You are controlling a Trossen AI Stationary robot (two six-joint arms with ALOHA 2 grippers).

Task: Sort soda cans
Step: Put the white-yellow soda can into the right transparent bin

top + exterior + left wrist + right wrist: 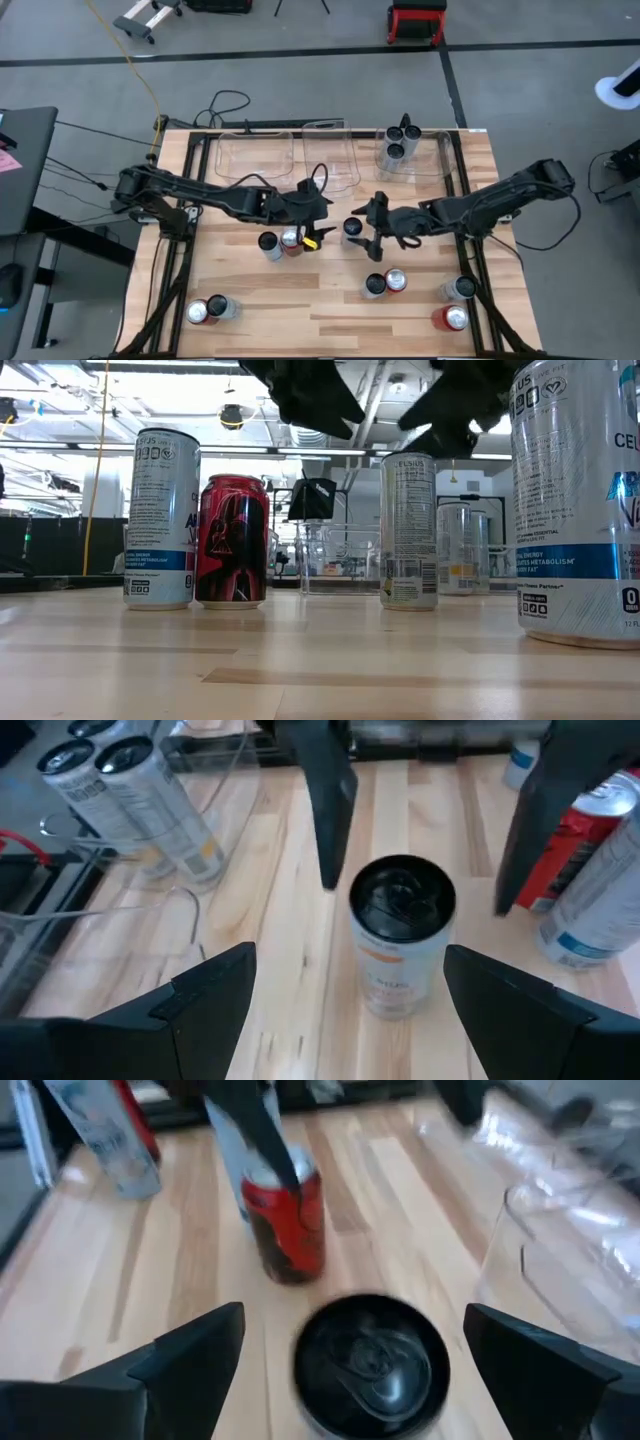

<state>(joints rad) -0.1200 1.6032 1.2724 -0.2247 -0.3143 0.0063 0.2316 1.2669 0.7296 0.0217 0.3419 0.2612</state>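
Right now your right gripper (366, 226) stands wide open and empty around the dark-topped can (352, 228) at the middle of the high view, so centre that can between the fingers before you close, low enough on its wall to grip it squarely. Your left gripper (318, 218) hangs open and empty too, just left of it; keep the two arms apart as you lift toward the bins (256, 150) at upper centre.
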